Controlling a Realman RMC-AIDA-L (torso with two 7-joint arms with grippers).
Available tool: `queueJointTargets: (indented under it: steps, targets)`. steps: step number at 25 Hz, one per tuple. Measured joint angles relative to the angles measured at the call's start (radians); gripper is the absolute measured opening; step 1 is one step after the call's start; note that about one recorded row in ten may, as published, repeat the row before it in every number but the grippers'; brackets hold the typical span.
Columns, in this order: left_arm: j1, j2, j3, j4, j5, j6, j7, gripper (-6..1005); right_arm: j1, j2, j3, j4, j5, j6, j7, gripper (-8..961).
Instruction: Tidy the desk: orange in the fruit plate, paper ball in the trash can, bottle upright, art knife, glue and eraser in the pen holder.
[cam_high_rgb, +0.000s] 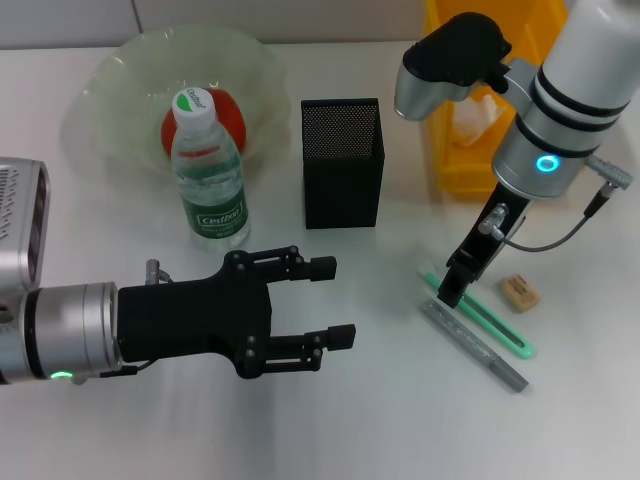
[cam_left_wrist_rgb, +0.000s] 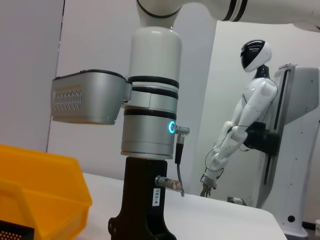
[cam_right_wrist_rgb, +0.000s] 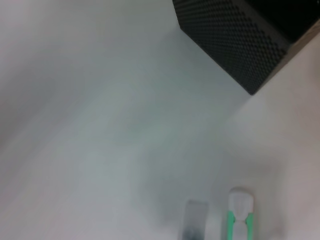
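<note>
Since your right tool (cam_high_rgb: 452, 290), grip state unclear, hangs over the art knife (cam_high_rgb: 480, 312), note its long axis runs 10 to 4 o'clock; left tool (cam_high_rgb: 325, 302) idles released.

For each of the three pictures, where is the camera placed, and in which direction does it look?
Head view: high on the robot, looking down at the desk; both arms show, left gripper open.
Left wrist view: low beside the trash can, facing sideways at the right arm's forearm.
Right wrist view: close above the desk, facing down; no robot parts visible.
Shared by head and right wrist: pen holder, art knife, glue.
</note>
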Motion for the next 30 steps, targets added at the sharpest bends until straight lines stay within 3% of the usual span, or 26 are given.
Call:
queueJointTargets:
  steps: [26, 30]
  targets:
    - [-0.003, 0.001, 0.001, -0.013, 0.0, -0.016, 0.008, 728, -0.002, 0.003, -0.034, 0.016, 0.004, 0.029, -0.001, 462]
    - [-0.003, 0.001, 0.003, -0.014, 0.0, -0.016, 0.011, 728, -0.004, 0.003, -0.1, 0.019, 0.058, 0.031, -0.001, 444]
